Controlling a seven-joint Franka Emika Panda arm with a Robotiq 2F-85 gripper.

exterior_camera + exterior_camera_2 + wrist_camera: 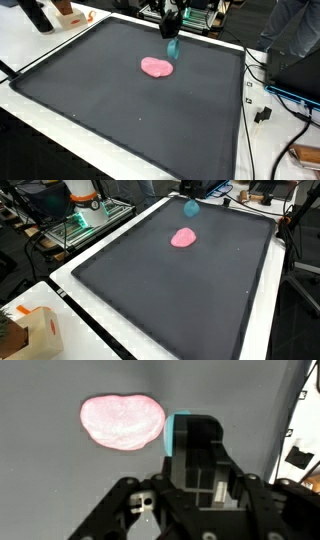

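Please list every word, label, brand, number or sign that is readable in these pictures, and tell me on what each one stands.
No text can be read in any view.
The pink lump, the teal object at the end effector and the black mat bear no writing.
The cardboard box is too small and blurred to show whether it carries any print.

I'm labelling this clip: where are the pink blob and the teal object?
pink blob [122,422], wrist view, its middle.
teal object [173,47], in an exterior view, its visible front face.
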